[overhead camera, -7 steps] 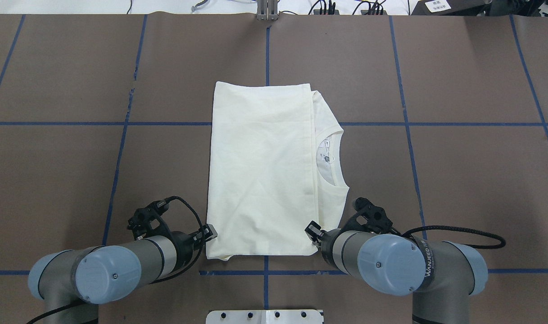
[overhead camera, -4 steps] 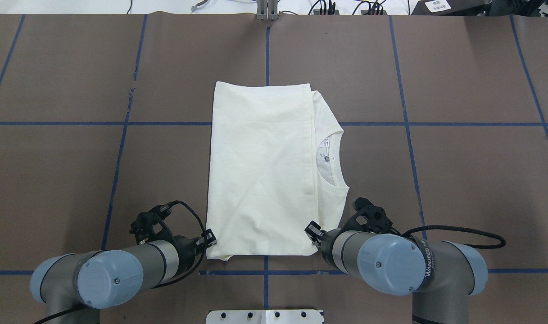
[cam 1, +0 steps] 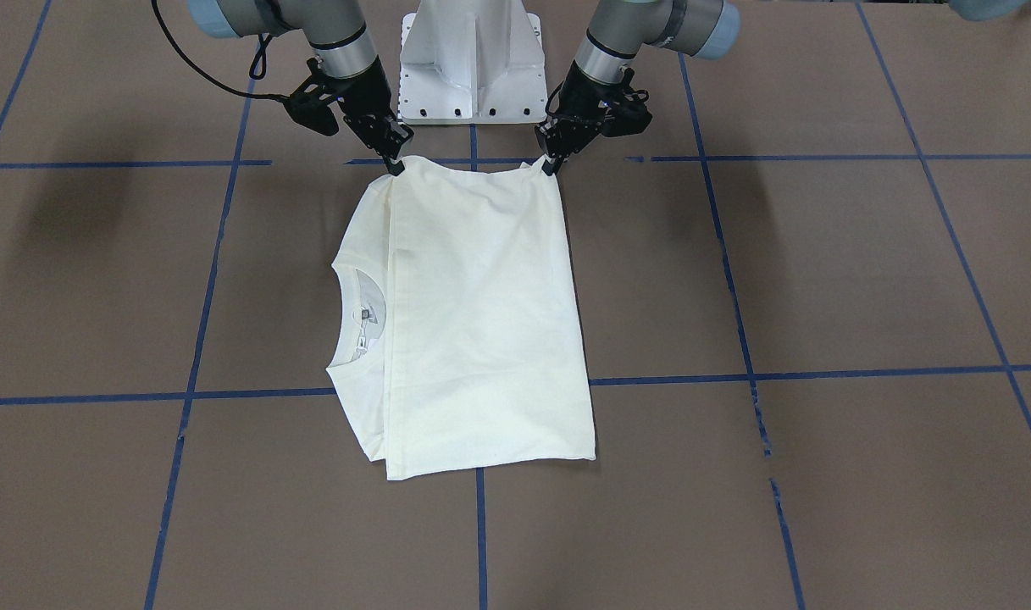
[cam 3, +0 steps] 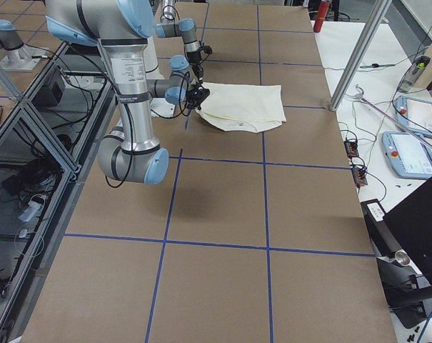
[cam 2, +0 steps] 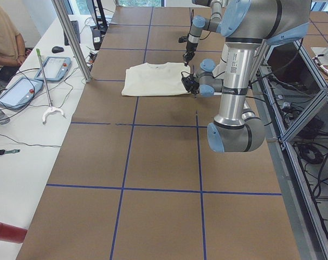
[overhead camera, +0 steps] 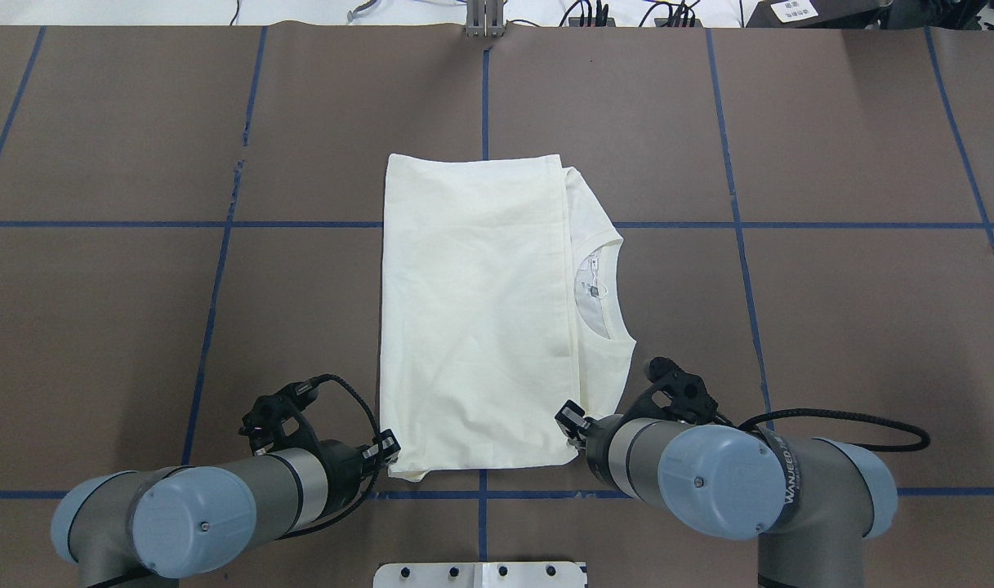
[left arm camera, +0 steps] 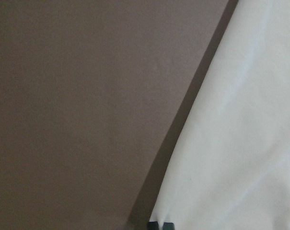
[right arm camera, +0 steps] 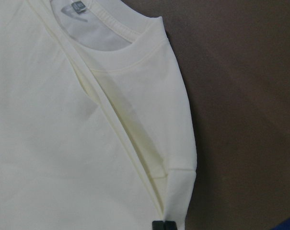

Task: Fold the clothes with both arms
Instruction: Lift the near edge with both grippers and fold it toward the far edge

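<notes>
Left gripper (cam 1: pixel 551 167): fingers pressed together on the robot-side left corner of the shirt (overhead camera: pixel 472 310), the cloth drawn up into a small peak.
Right gripper (cam 1: pixel 394 165): clamped the same way on the robot-side right corner.
Shirt: folded into a tall cream rectangle, plain side up, at the table's middle; its collar (overhead camera: pixel 599 286) shows along the right side.
Table (overhead camera: pixel 831 327): brown, crossed by blue tape lines (overhead camera: pixel 733 224).
Pedestal (cam 1: pixel 473 59): white, near the gripped edge.

Neck label (overhead camera: pixel 592 282) on shirt (overhead camera: pixel 472 310): possibly text, too small to read.
</notes>
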